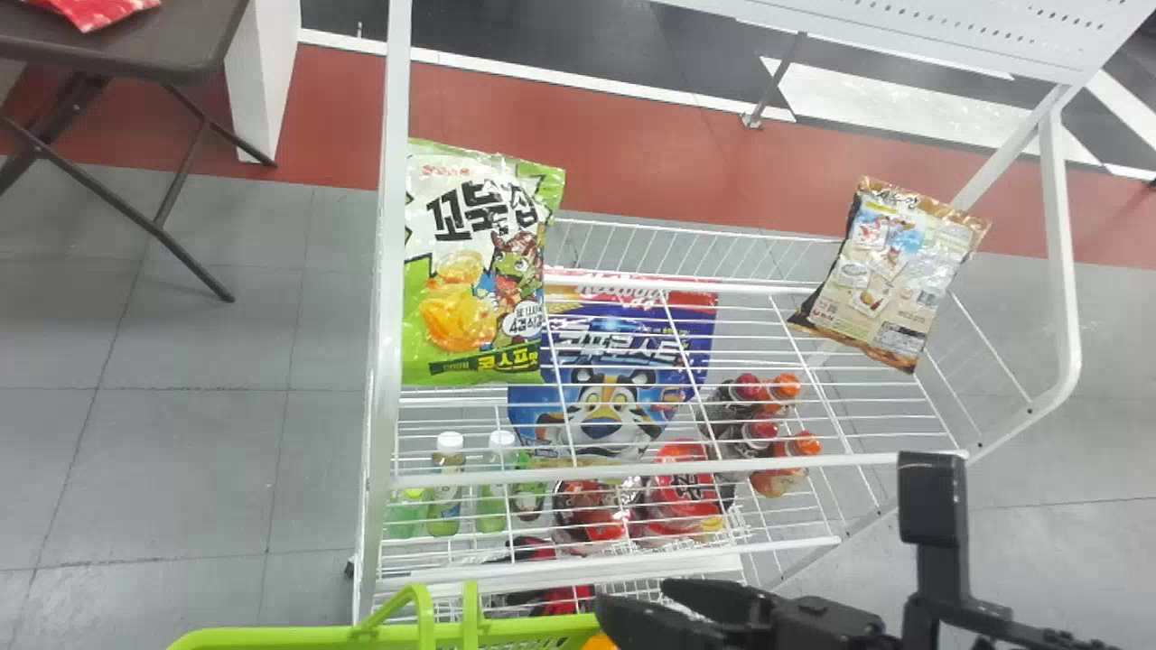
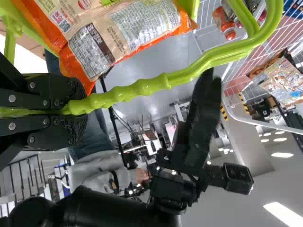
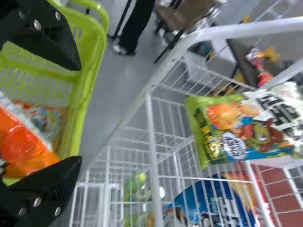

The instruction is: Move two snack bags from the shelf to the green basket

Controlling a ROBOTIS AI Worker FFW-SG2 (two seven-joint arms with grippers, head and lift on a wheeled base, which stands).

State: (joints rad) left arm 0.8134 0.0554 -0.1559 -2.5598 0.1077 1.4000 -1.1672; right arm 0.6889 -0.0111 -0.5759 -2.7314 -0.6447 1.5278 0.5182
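My left claw (image 2: 78,108) clamps the basket (image 3: 89,94)'s handle (image 2: 128,93); tilting could spill the orange bag (image 3: 23,146) inside. On the shelf (image 1: 858,461), the green bag (image 1: 479,271) could slip if my right claw (image 3: 77,113), gaping, pinches shallowly.

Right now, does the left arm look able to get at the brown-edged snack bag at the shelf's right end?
Probably not: its tool is shut on the green basket handle, and the brown-edged snack bag sits off at the robot's right.
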